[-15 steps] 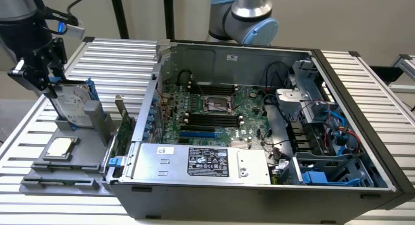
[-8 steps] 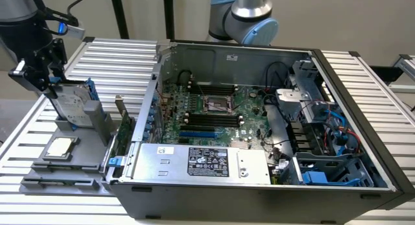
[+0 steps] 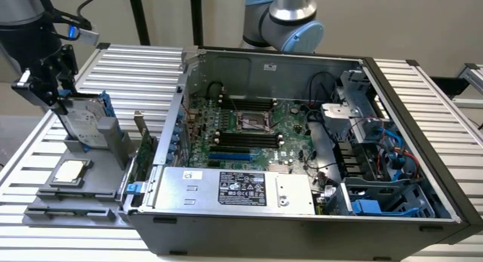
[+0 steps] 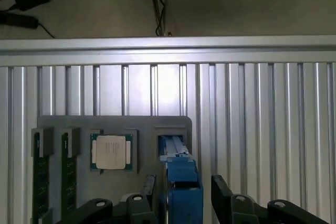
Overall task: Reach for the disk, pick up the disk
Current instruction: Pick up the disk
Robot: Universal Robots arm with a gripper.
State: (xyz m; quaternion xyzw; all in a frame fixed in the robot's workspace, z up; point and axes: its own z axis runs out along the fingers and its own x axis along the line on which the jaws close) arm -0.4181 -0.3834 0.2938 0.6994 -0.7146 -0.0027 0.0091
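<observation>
A ribbed, silver aluminium-profile table [image 3: 143, 64] carries everything. Directly on it, toward the exterior view's left, lies a flat grey plastic holder tray [image 3: 76, 210] with moulded slots. Just beside the tray, to the exterior view's right, sits a large, open black metal computer case [image 3: 302, 231].

We see a silver-grey disk [image 3: 80, 117] framed in blue, a ribbed silver desk [image 3: 132, 69], a green motherboard [image 3: 293, 119] and a plain grey tray [image 3: 102, 166].
</observation>
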